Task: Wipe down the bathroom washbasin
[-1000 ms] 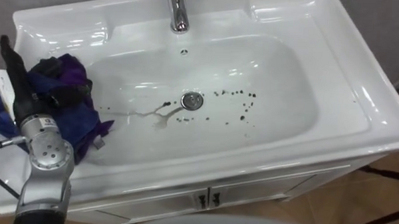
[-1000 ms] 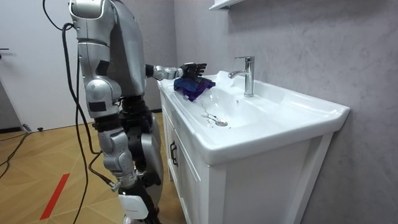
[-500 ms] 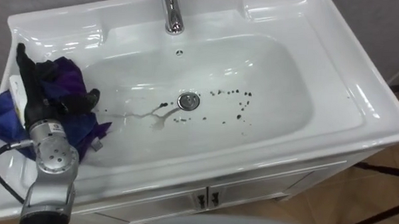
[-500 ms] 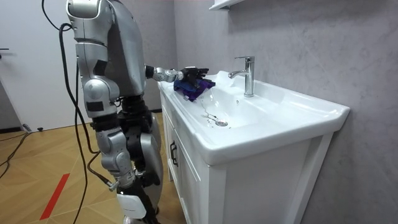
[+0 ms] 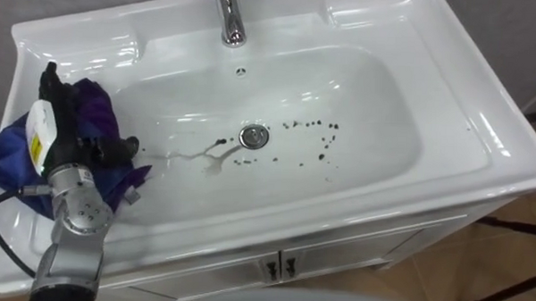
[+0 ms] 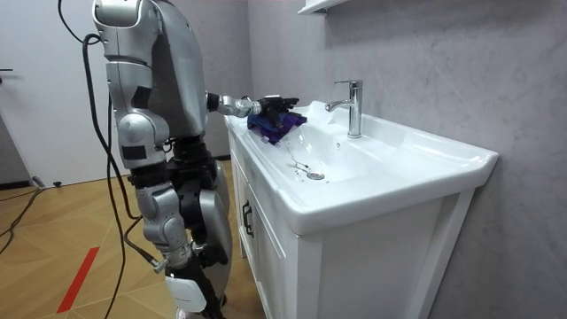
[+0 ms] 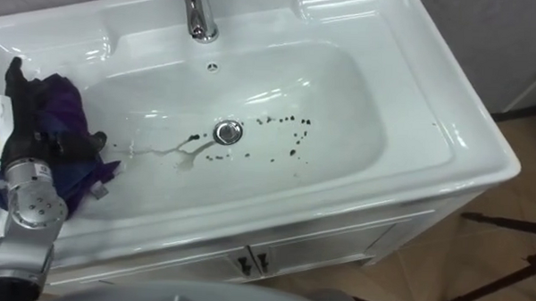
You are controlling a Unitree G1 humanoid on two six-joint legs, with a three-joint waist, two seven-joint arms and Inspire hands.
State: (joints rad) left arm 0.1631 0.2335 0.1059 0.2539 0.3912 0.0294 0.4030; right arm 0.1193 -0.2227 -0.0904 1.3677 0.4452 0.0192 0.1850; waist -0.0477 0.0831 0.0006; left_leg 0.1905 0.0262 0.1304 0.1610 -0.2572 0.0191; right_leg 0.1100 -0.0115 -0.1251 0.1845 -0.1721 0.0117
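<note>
Left eye view has the white basin across most of the frame, with the tap at top centre and the drain in the middle of the bowl. Dark specks lie scattered right of the drain, and a pale smear runs left of it, so I judge the wiping is not yet done.

At centre left, a bunched purple and blue cloth sits on the basin's rim and inner slope. The left hand lies on top of it, fingers stretched flat toward the top of the frame and thumb out to the right. It presses the cloth rather than gripping it.

In the room view the robot stands at the left end of the cabinet, its arm reaching over the rim.

With no grip, the hand could slide off during a sweep and leave the cloth behind. Part of the cloth hangs past the outer rim and might drop off. A bunched cloth may also smear the specks instead of lifting them.
</note>
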